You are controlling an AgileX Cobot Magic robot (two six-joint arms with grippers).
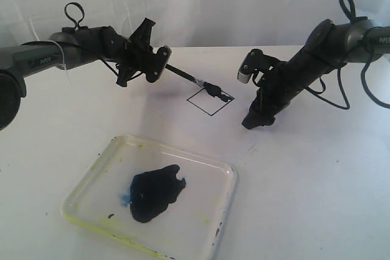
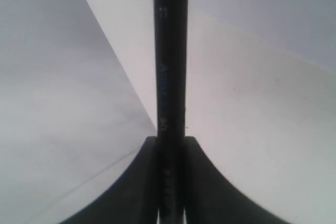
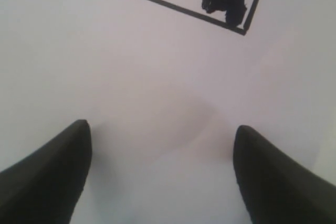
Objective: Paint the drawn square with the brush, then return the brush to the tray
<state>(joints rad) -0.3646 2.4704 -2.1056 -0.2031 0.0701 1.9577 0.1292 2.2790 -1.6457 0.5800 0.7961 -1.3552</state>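
Fingers (image 2: 131,182) of the left gripper (image 1: 159,64) clamp the brush (image 1: 183,75) handle; the tip rests on a dark blot (image 1: 219,94) in 1 corner of the drawn square (image 1: 206,105). Fingers (image 3: 47,182) of the right gripper (image 3: 160,129) stand wide apart, holding nothing, just beside the square. The tray (image 1: 226,178) lies well apart, paint puddle (image 1: 155,193) at centre.

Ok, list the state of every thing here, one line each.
drawn square: small dark patch in one corner, rest blank.
brush: clamped by its handle, tip at the painted patch.
tray: dark paint puddle in the middle, no brush.
left gripper: shut on the brush.
right gripper: open, empty.
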